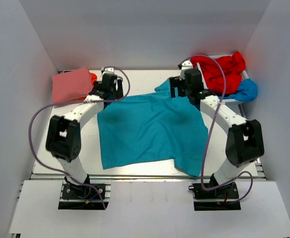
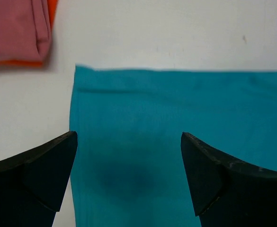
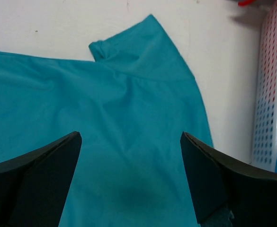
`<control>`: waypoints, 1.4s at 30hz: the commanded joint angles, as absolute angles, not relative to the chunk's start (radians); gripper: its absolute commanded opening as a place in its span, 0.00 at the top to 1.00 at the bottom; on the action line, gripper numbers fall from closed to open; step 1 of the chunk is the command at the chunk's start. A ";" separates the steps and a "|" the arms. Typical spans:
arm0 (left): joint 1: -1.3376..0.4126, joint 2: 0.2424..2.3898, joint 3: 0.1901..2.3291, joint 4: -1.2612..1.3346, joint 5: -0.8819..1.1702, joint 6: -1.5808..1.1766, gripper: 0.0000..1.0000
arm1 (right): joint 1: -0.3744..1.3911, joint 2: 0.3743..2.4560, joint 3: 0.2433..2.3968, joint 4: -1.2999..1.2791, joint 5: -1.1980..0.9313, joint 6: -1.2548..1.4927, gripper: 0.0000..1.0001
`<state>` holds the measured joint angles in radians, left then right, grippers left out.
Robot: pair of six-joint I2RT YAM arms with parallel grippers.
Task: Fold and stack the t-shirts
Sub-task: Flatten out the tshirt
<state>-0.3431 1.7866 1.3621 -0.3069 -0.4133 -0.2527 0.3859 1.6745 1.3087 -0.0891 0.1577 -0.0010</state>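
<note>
A teal t-shirt (image 1: 149, 129) lies spread flat across the middle of the table. My left gripper (image 1: 110, 85) hovers over its far left corner, jaws wide open with only teal cloth (image 2: 176, 118) below them. Over the far right side, by a sleeve (image 3: 143, 47), my right gripper (image 1: 182, 84) also stands open and holds nothing. A folded pink t-shirt (image 1: 71, 84) rests on an orange one (image 1: 92, 77) at the far left. Red (image 1: 219, 69) and bright blue (image 1: 246, 90) t-shirts lie bunched at the far right.
A white perforated basket (image 3: 268, 94) holds the red and blue shirts at the far right corner. White walls (image 1: 16, 89) enclose the table on three sides. Purple cables (image 1: 35, 124) loop beside both arms.
</note>
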 commanded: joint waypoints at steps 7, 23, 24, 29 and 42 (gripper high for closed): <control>-0.345 1.615 1.063 -0.279 -0.245 -0.382 0.00 | 0.362 1.591 1.108 -0.201 0.161 0.176 0.10; -0.258 2.101 1.402 -0.336 -0.253 -0.371 0.00 | 0.279 1.837 1.147 -0.268 0.120 0.256 0.10; -0.258 2.102 1.417 -0.336 -0.253 -0.371 0.00 | 0.279 1.845 1.147 -0.268 0.115 0.256 0.10; -0.207 2.256 1.572 -0.337 -0.167 -0.312 0.00 | 0.256 1.919 1.212 -0.273 0.089 0.267 0.10; -0.198 2.194 1.726 -0.316 0.060 -0.150 0.00 | 0.262 1.842 1.278 -0.157 -0.078 0.062 0.10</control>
